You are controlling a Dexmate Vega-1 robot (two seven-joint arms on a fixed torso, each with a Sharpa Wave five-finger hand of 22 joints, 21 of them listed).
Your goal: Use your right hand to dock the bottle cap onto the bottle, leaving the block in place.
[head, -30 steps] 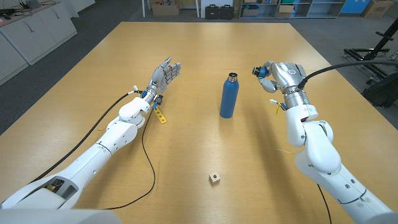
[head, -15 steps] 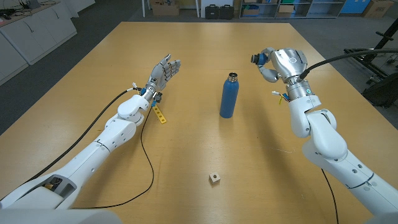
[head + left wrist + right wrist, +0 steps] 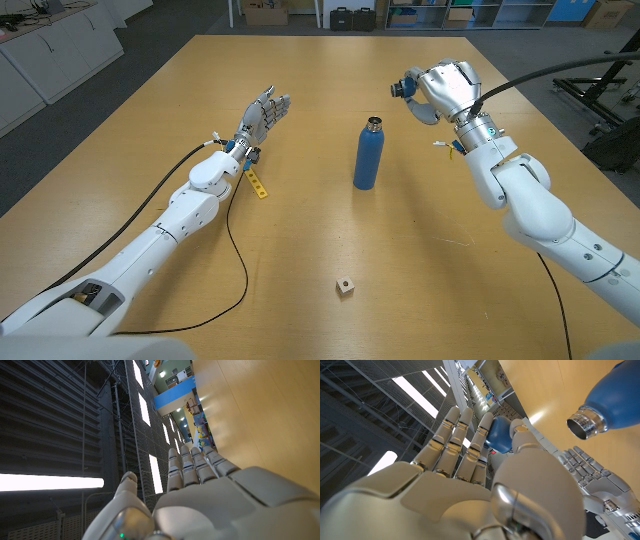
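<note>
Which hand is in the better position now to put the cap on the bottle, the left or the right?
The right hand. It already holds the blue cap and is raised close to the open neck of the blue bottle. The left hand holds nothing and is farther away across the table.

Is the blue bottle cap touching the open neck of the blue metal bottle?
Apart. In the head view the blue bottle cap, held by the right robot hand, sits beside the blue metal bottle with table between.
</note>
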